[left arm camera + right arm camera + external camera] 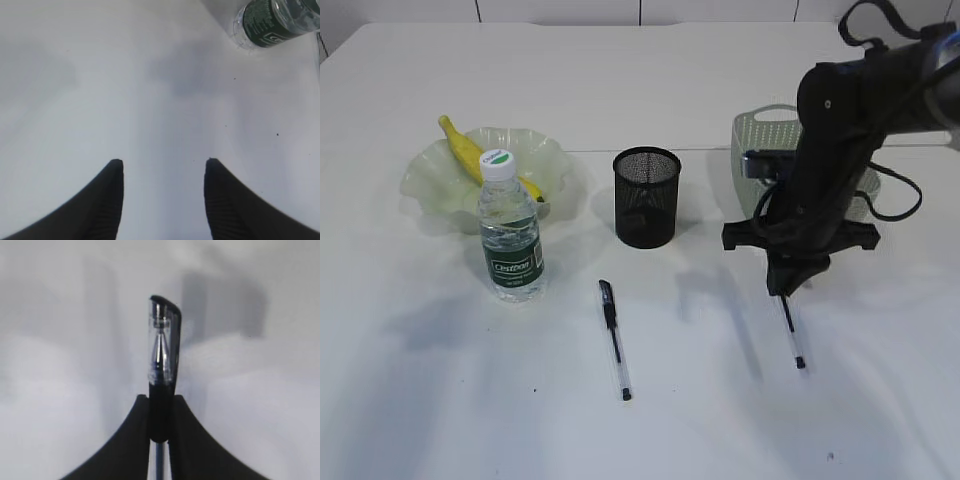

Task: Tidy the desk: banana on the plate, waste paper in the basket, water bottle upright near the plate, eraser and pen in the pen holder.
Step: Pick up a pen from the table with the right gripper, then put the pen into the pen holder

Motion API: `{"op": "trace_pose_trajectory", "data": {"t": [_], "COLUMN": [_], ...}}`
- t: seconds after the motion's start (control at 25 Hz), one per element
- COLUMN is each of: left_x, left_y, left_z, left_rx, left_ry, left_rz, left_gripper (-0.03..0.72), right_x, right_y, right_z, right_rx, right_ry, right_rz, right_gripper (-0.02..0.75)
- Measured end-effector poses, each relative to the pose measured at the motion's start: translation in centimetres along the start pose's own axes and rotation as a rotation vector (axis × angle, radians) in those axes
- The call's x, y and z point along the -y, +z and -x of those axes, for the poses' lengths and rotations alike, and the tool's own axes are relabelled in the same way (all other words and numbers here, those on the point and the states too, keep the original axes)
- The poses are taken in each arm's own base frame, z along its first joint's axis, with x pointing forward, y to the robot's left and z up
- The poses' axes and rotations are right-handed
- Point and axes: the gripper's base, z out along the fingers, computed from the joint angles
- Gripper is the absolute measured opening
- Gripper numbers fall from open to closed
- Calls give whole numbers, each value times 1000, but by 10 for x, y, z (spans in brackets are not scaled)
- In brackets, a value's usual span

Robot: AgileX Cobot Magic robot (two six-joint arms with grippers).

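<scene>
My right gripper (782,288) (161,400) is shut on a clear pen with a black cap (792,335) (162,360), held at the capped end right of the black mesh pen holder (646,197). A second pen (614,338) lies on the table in front of the holder. The banana (465,152) lies on the pale green plate (425,185). The water bottle (510,235) (272,20) stands upright by the plate. My left gripper (162,162) is open over bare table and does not show in the exterior view. No eraser or waste paper is in view.
A pale green basket (760,125) stands at the back right, partly hidden behind my right arm. The table top (470,400) is white.
</scene>
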Motion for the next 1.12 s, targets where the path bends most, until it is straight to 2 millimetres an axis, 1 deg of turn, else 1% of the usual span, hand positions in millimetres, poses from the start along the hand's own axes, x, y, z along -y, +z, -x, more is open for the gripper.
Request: {"op": "trace_pose_trajectory", "data": {"t": [0.12, 0.28, 0.36, 0.44, 0.48, 0.6, 0.72, 0.84, 0.92, 1.12], "left_x": [0, 0, 0, 0, 0, 0, 0, 0, 0, 0], "left_y": [0, 0, 0, 0, 0, 0, 0, 0, 0, 0], "left_z": [0, 0, 0, 0, 0, 0, 0, 0, 0, 0], "left_rx": [0, 0, 0, 0, 0, 0, 0, 0, 0, 0], "left_ry": [0, 0, 0, 0, 0, 0, 0, 0, 0, 0], "left_rz": [0, 0, 0, 0, 0, 0, 0, 0, 0, 0], "left_gripper": [363, 361, 361, 361, 360, 360, 360, 360, 360, 360], "right_x": [-11, -30, -39, -42, -42, -35, -28, -23, -22, -28], "right_y": [-20, -40, -45, -44, -43, -38, -40, -50, -54, -65], "right_z": [-2, -9, -17, -25, -30, -45, -61, -73, -76, -66], "right_rx": [77, 171, 206, 229, 241, 278, 344, 462, 535, 741], "right_ry": [-54, -148, -192, -218, -230, -269, -339, -388, -399, -401], "right_rz": [5, 8, 14, 23, 29, 37, 48, 74, 93, 150], "right_gripper": [50, 50, 50, 50, 50, 50, 50, 50, 50, 50]}}
